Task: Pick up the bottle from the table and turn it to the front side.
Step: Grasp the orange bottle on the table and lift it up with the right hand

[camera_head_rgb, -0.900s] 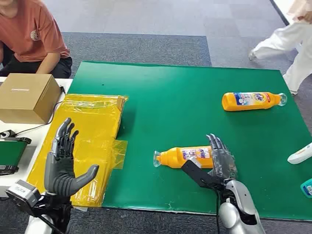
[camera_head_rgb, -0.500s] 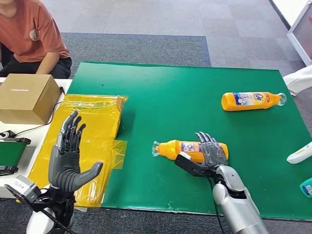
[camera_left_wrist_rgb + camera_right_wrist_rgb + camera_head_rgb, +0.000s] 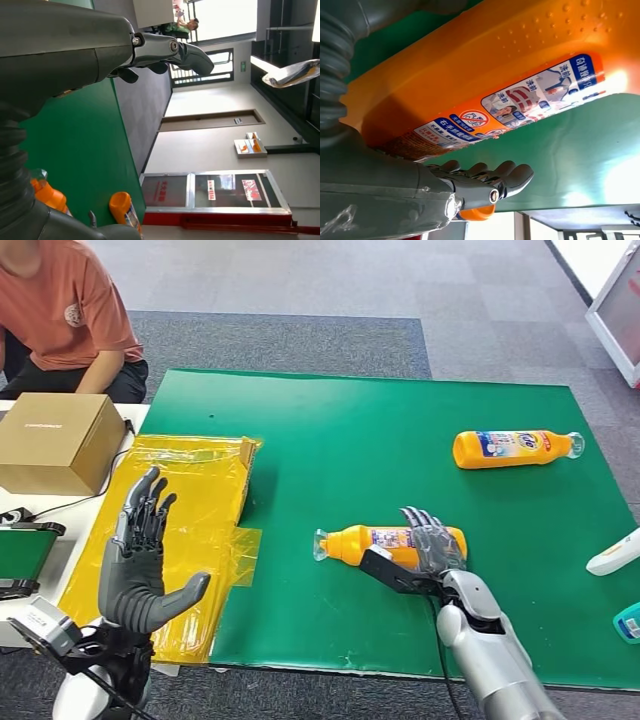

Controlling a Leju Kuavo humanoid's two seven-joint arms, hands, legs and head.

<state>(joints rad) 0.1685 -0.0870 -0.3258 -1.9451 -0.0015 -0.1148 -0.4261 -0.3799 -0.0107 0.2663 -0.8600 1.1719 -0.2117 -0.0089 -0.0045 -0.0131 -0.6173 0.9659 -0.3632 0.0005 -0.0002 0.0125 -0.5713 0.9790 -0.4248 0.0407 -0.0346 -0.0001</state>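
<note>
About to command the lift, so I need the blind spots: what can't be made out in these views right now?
- Grasp: in the head view the right hand covers the base end of the near bottle; whether the fingers have closed on it cannot be told.
- Its label: text too small in the head view, but large and clear in the right wrist view.
- White object and teal object: cut off by the right edge of the head view.

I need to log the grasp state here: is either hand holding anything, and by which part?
The right hand lies over the base end of the near bottle, which lies on the mat; a closed grip cannot be told. The left hand holds nothing.
</note>
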